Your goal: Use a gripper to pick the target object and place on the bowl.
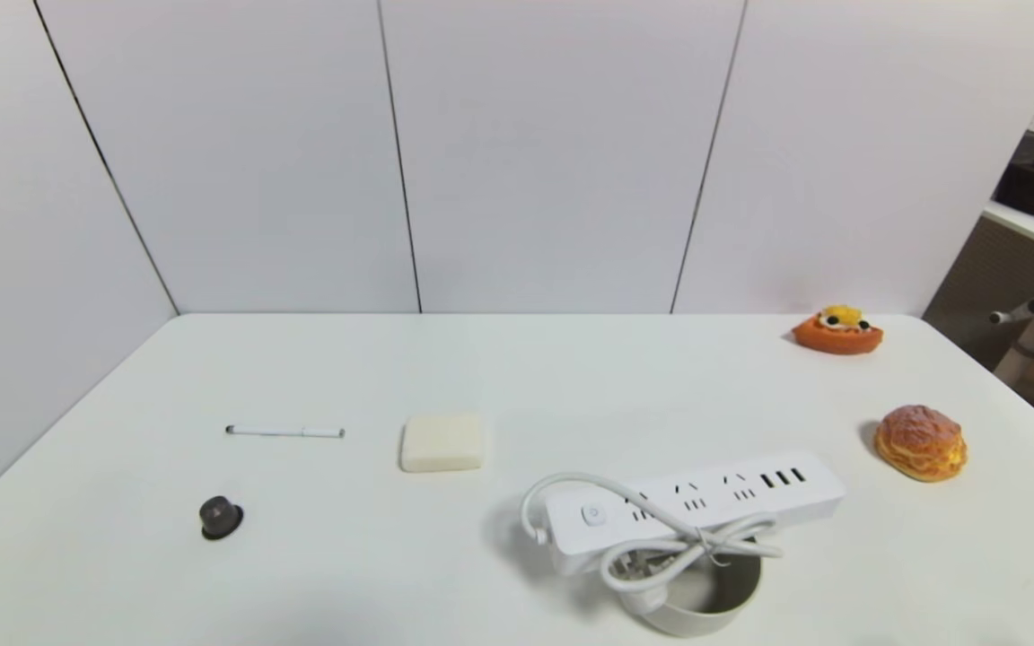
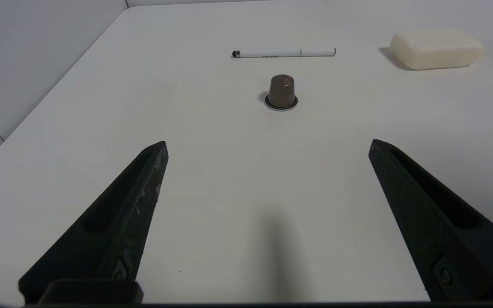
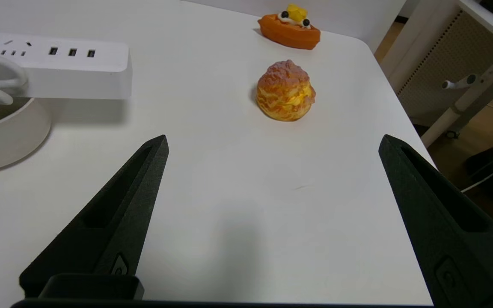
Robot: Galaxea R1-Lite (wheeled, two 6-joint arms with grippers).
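Note:
The long white power strip (image 1: 705, 502) lies across the top of the beige-grey bowl (image 1: 705, 606) near the table's front, its bundled white cord (image 1: 661, 552) hanging into the bowl. In the right wrist view the power strip (image 3: 66, 64) rests on the bowl's rim (image 3: 11, 137). My right gripper (image 3: 272, 143) is open and empty, well above bare table to the right of the bowl. My left gripper (image 2: 268, 143) is open and empty over the table's front left. Neither arm shows in the head view.
A cream rounded block (image 1: 442, 441), a white pen (image 1: 284, 432) and a small brown capsule (image 1: 221, 518) lie on the left half. A puff bun (image 1: 921, 442) and an orange fruit tart (image 1: 837, 329) sit at the right. The table's right edge (image 3: 405, 124) is near.

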